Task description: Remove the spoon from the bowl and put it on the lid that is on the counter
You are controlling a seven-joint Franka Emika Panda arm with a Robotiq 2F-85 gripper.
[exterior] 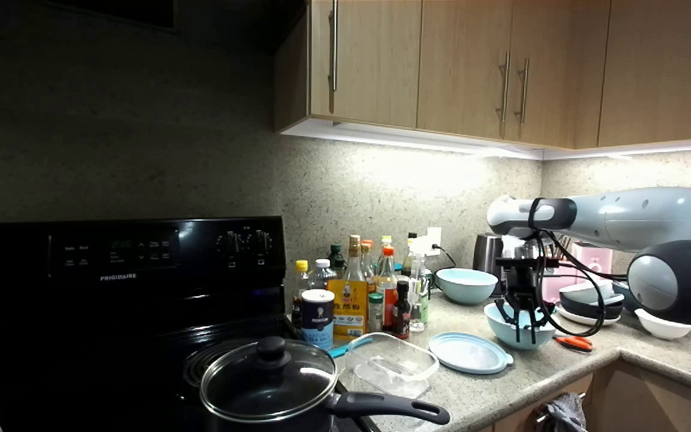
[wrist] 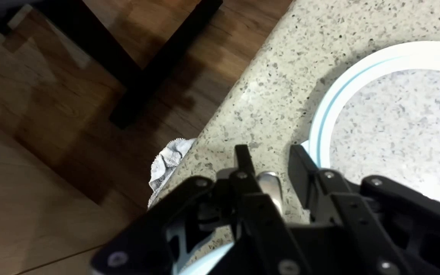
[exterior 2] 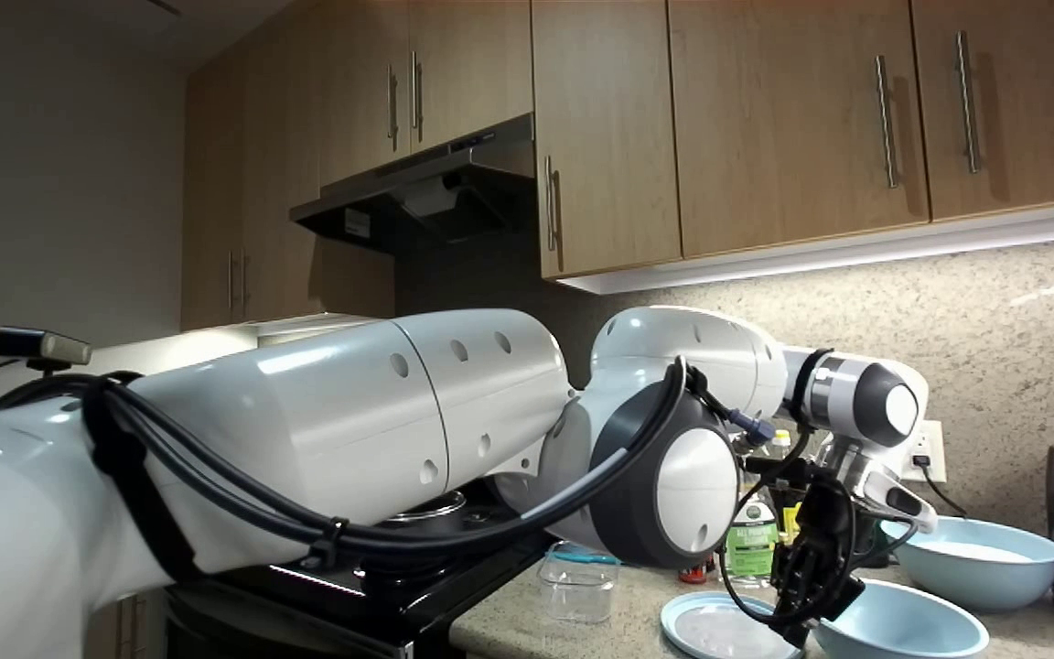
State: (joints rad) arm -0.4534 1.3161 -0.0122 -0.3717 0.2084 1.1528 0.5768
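Note:
A pale blue-green bowl (exterior: 504, 336) stands on the counter under my gripper (exterior: 525, 337); it also shows in an exterior view, bowl (exterior 2: 916, 627). In the wrist view only a strip of its rim (wrist: 208, 261) appears at the bottom. The rounded metal end of the spoon (wrist: 272, 187) lies between the fingers of my gripper (wrist: 269, 152), close to the left finger, with a gap to the right one. The spoon's other part is hidden behind the gripper. Beside the bowl, the round pale blue lid (wrist: 323, 114) lies flat on the counter, also seen as the lid (exterior: 471, 353).
A second blue bowl (exterior: 466, 286) stands farther back near the kettle (exterior: 487, 258). A clear container (exterior: 393, 360) and several bottles are past the lid. An orange-handled tool (exterior: 574, 343) lies near the bowl. A towel (wrist: 170, 162) hangs below the counter edge.

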